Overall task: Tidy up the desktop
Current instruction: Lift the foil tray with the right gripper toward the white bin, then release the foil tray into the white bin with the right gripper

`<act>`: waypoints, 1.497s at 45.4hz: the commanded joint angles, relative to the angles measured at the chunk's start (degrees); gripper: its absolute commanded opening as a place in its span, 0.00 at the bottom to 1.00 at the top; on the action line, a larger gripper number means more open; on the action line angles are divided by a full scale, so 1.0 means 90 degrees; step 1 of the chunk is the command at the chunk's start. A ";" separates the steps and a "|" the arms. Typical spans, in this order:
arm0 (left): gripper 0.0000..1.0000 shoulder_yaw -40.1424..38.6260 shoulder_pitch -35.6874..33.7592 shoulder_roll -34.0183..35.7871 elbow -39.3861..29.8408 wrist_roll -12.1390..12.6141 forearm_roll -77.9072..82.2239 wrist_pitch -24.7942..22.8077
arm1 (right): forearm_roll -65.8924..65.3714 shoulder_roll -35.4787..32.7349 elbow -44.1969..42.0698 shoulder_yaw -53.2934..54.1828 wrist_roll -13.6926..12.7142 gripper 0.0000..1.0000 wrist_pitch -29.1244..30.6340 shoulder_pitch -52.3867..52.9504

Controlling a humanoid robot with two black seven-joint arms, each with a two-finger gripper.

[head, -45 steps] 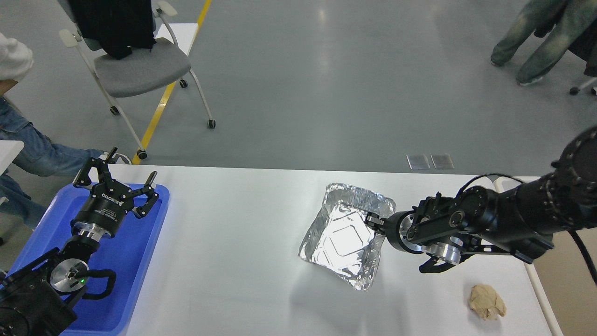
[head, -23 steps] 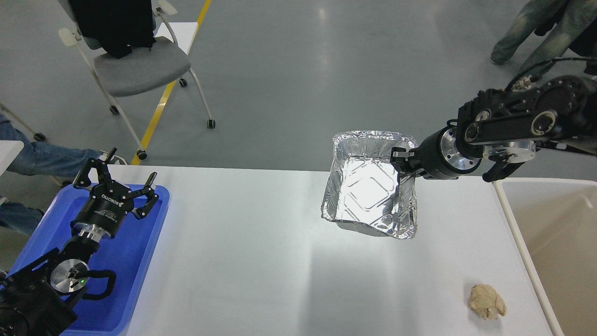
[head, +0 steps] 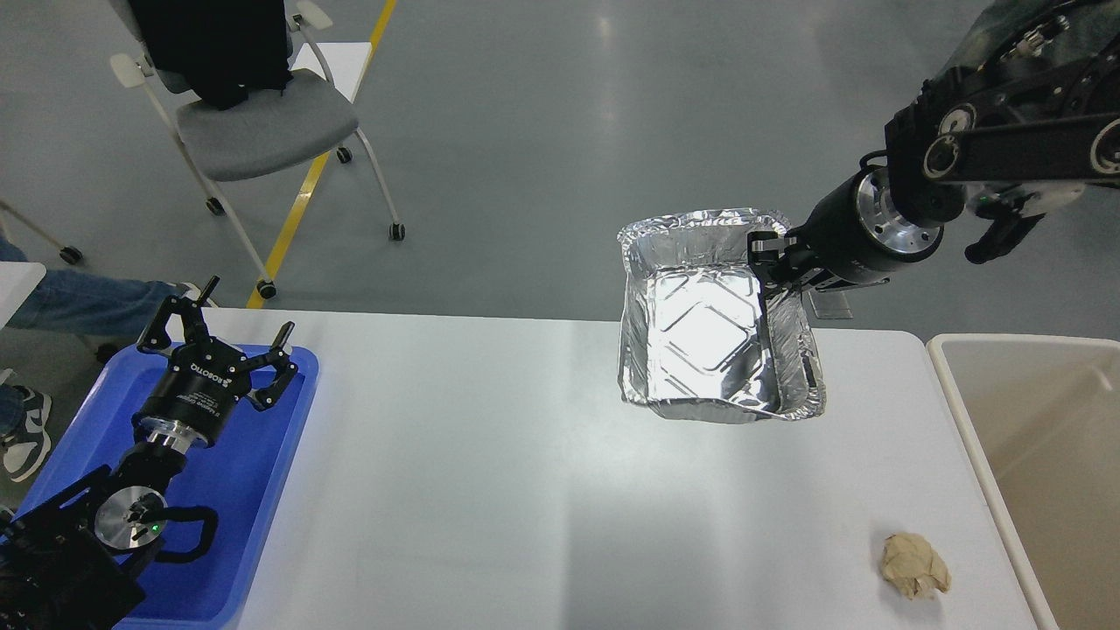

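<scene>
Head view, near to far. Nearest, at lower left, the left arm enters over the blue tray, which lies on the left end of the desk; the left gripper hangs above the tray's far end with its fingers spread apart and nothing between them. At lower right, a crumpled brown paper wad rests on the desk near its right edge, well apart from everything else on the surface. Just beyond that edge stands the beige bin with a white rim, its interior open to view. The desk, a wide white top with rounded corners, fills the lower half of the view, running from the tray to the bin; its middle is bare. Farther back, the foil pan is held above the desk's far right part, tilted so that its embossed floor faces the camera; its lower rim overlaps the desk in the picture and its upper rim stands against the grey floor. The right gripper is clamped on the pan's right rim near the top corner, the right arm reaching in from the upper right. Farthest, on the floor, are a grey wheeled chair draped with a black garment, a yellow floor line, and a person's legs at the left edge.
</scene>
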 commanded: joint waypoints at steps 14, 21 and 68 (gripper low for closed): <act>0.99 0.0001 0.0000 -0.0001 -0.0005 0.0000 0.0000 0.0000 | -0.0372 -0.0789 -0.0227 -0.0340 0.0012 0.00 0.0522 0.0040; 0.99 0.0001 0.0000 -0.0001 -0.0005 0.0000 0.0000 0.0000 | -0.0401 -0.1600 -0.0325 -0.0506 0.0012 0.00 0.0561 -0.0039; 0.99 0.0001 0.0000 -0.0001 0.0005 0.0000 0.0000 0.0000 | -0.0117 -0.3242 -0.7589 0.3554 -0.0027 0.00 0.0375 -0.8826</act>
